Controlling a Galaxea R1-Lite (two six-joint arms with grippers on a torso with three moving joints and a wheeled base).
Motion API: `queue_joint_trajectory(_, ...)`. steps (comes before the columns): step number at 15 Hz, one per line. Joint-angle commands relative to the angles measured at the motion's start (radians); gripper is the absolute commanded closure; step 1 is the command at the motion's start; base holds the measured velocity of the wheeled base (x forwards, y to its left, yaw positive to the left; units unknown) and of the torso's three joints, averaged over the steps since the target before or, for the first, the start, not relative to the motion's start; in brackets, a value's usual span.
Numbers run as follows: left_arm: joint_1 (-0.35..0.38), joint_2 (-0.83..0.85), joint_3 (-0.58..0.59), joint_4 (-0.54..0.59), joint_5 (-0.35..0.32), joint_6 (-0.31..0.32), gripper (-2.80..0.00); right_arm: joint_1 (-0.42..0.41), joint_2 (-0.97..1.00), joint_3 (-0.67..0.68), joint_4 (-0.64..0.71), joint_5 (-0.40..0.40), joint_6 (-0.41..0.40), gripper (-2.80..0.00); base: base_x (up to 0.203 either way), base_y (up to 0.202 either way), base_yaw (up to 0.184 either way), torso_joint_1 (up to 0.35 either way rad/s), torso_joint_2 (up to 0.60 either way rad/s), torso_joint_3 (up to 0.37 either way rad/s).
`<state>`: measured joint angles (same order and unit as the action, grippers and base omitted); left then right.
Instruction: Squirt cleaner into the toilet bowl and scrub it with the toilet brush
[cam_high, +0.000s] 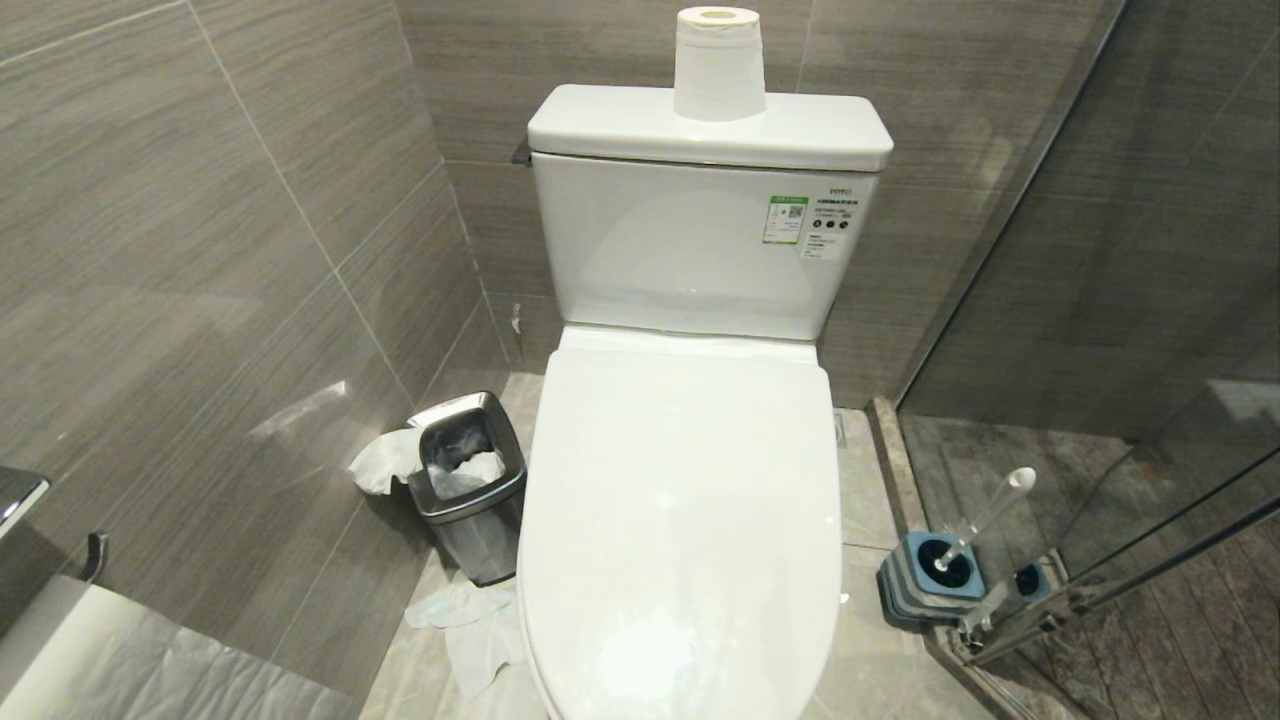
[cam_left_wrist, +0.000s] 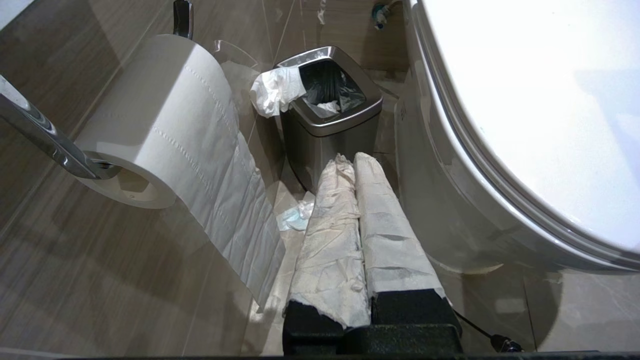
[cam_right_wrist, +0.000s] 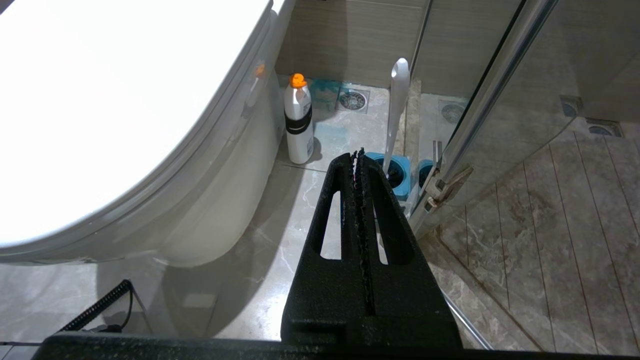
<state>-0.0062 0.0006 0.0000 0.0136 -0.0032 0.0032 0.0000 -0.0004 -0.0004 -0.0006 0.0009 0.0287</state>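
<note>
The left gripper hangs low beside the toilet, its two paper-wrapped fingers pressed together on nothing, pointing toward the steel bin. The right gripper is also closed and empty, black ridged fingers meeting tip to tip, aimed at the floor on the toilet's other side. Neither arm shows in the head view.

Just beyond the right gripper's tips stands the toilet brush: a slim white plastic handle with a rounded end, leaning in a square blue holder. In the head view it sits at about four o'clock from the toilet. Near it, against the porcelain base, stands a pale bottle with an orange cap, probably the cleaner.

The toilet bowl is hidden under its glossy white oval lid, which lies shut. No step looks begun. My reading: the lid and seat must go up first, which calls for a fingertip hooked under the smooth front edge; only then bottle and brush.
</note>
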Motion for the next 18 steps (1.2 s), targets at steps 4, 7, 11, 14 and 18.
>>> queue_joint_trajectory(4, 0.000, 0.001, 0.000, 0.000, 0.000, 0.000, 0.00, 0.000, 0.000, 0.000, 0.000, 0.001, 0.000, 0.00, 0.000, 0.000, 0.000, 0.000, 0.00, 0.000)
queue_joint_trajectory(7, 0.000, 0.001, 0.000, 0.000, 0.000, 0.000, 0.00, 0.000, 0.000, -0.001, -0.001, 0.001, 0.000, 0.00, 0.000, 0.000, 0.000, 0.000, 0.00, 0.000)
queue_joint_trajectory(11, 0.000, 0.001, 0.000, 0.000, 0.000, 0.000, 0.00, 0.000, 0.000, 0.000, 0.001, 0.001, 0.000, 0.00, 0.000, 0.000, 0.000, 0.000, 0.00, 0.000)
queue_joint_trajectory(14, 0.000, 0.001, 0.000, 0.000, 0.000, 0.000, 0.00, 0.000, 0.000, 0.000, 0.001, -0.001, 0.001, 0.00, 0.000, 0.000, 0.000, 0.000, 0.00, 0.000)
queue_joint_trajectory(18, 0.000, 0.001, 0.000, 0.000, 0.000, 0.000, 0.00, 0.000, 0.000, 0.000, 0.001, -0.002, 0.002, 0.00, 0.000, 0.000, 0.000, 0.000, 0.00, 0.000)
